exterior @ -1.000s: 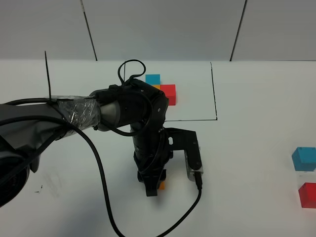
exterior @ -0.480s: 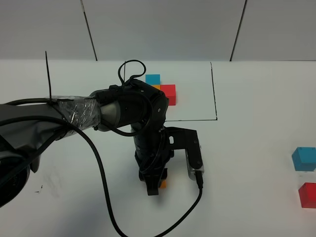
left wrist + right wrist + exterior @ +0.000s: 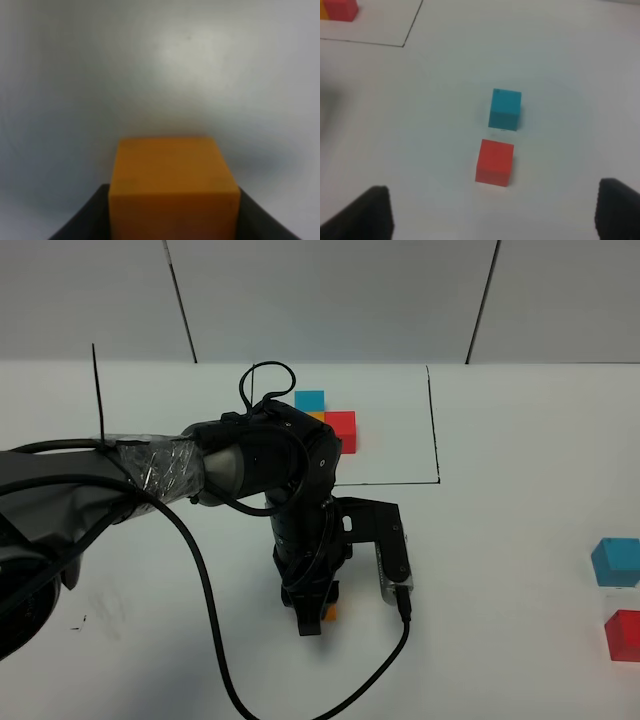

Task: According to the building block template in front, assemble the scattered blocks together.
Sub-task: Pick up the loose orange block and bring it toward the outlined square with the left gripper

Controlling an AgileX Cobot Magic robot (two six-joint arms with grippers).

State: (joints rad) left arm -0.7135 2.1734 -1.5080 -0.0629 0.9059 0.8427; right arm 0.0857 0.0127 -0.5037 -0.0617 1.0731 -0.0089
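White table [image 3: 520,540] from above. The left gripper [image 3: 316,618] points down near the middle, fingers [image 3: 85,222] clamped on the orange cube [image 3: 329,614], in front of the framed template [image 3: 340,428]. The right gripper [image 3: 495,212] is spread wide over the blue cube [image 3: 505,108] and red cube [image 3: 494,161], far right

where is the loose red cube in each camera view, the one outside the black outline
Exterior high: the loose red cube sits at the right edge, low in the picture.
Left wrist: not in it; only the orange cube shows.
Right wrist: the same cube lies near the middle, a little below centre.
Shared landmark: the light blue cube beside it, seen in both the exterior high and right wrist views.
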